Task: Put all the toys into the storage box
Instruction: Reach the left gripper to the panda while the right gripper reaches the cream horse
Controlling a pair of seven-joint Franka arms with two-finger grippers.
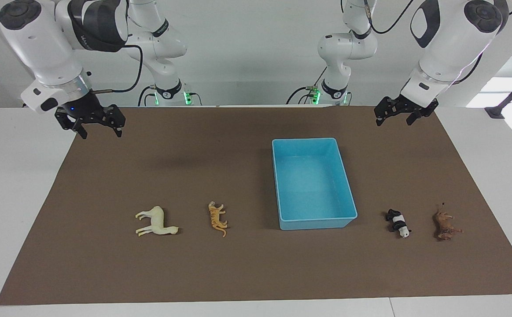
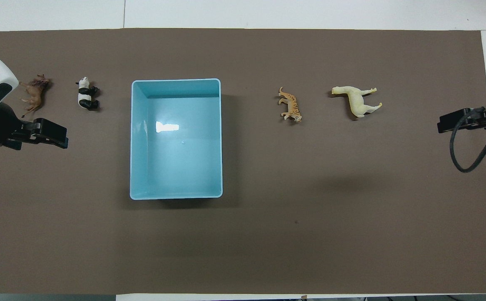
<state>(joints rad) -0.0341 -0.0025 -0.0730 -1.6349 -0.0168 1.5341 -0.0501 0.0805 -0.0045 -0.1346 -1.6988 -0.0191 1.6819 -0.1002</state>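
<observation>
Toys are laid flat on the bench (image 1: 106, 273): horse (image 1: 155, 222) and tiger (image 1: 217, 218) at the storage box's (image 1: 313, 222) nine o'clock in the facing view, panda (image 1: 398, 223) and lion (image 1: 446, 225) at its three. Right claw (image 1: 99, 131) and left claw (image 1: 394, 119) are held spread wide, holding nothing.

On the table's brown mat (image 1: 220, 273) lie horse (image 1: 155, 222), tiger (image 1: 217, 218), storage box (image 1: 282, 176), panda (image 1: 398, 223), lion (image 1: 445, 225).

You have two white, rounded-link arms, each with dark grey joint caps and a black oval panel on the upper casing. Right arm (image 1: 57, 53): silver wrist ring above the black two-finger right gripper (image 1: 98, 132), a small green light on its mount, a black cable looping off the wrist. Left arm (image 1: 449, 48): black left gripper (image 1: 394, 119), thin black cables along the upper links. Green lights glow at both bases.
</observation>
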